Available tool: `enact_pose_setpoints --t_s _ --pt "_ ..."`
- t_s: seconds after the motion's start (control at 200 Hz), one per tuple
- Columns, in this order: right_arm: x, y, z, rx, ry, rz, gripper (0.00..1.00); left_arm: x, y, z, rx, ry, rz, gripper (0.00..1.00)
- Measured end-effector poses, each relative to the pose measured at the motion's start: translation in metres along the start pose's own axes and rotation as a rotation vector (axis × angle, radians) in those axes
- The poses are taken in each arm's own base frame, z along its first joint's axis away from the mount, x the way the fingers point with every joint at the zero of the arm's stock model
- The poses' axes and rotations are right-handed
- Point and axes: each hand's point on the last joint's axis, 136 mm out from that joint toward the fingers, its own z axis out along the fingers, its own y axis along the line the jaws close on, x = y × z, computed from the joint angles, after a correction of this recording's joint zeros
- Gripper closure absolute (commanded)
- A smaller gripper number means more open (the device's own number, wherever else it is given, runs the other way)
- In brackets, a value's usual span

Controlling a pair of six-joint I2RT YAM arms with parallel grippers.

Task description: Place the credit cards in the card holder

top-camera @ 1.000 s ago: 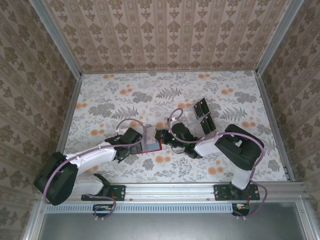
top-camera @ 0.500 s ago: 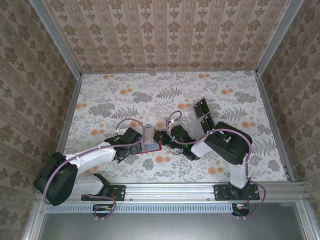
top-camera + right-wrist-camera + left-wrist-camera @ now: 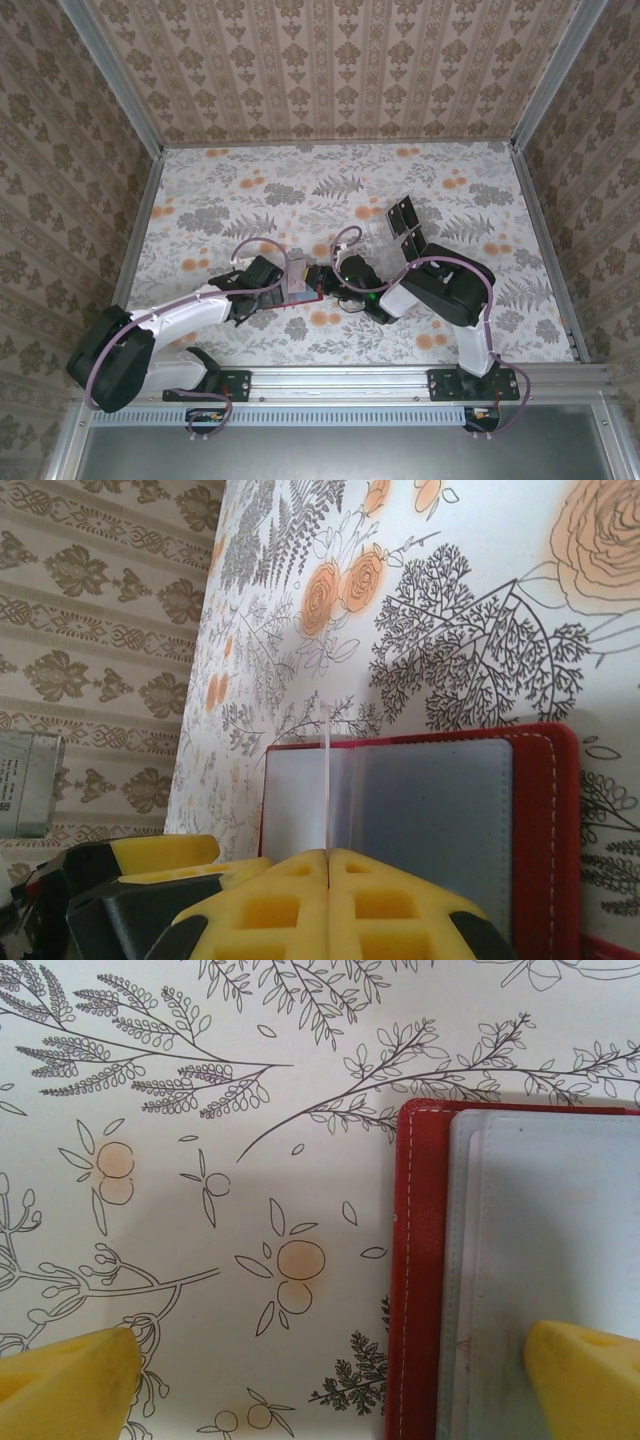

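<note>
Surface: table (image 3: 250, 190) had a floral print of grey leaves and orange blooms | Near middle: red card holder (image 3: 304, 286) lay open, greyish sleeves up | Right of middle: two dark credit cards (image 3: 403, 213) sat close together, apart from it

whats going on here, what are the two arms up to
Both arms are working on the red card holder, which lies open between them. The left gripper is open and straddles its edge, one finger over the grey inside. The right gripper is shut, seemingly pinching a thin clear sleeve of the holder upright. The black credit cards lie apart, farther back to the right, with none visibly in the holder.
</note>
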Motion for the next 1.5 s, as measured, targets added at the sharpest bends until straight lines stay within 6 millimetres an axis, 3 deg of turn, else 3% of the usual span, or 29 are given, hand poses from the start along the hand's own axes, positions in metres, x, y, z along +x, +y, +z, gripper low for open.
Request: enact_pose_setpoints --t_s 0.83,1.5 --pt "0.019 -0.009 -0.005 -0.015 0.021 0.041 1.0 0.0 0.0 0.0 0.0 0.0 0.0 0.0" --pt "0.026 -0.002 0.002 -0.053 0.068 0.046 1.0 0.001 0.001 0.0 -0.003 0.003 0.002 0.0"
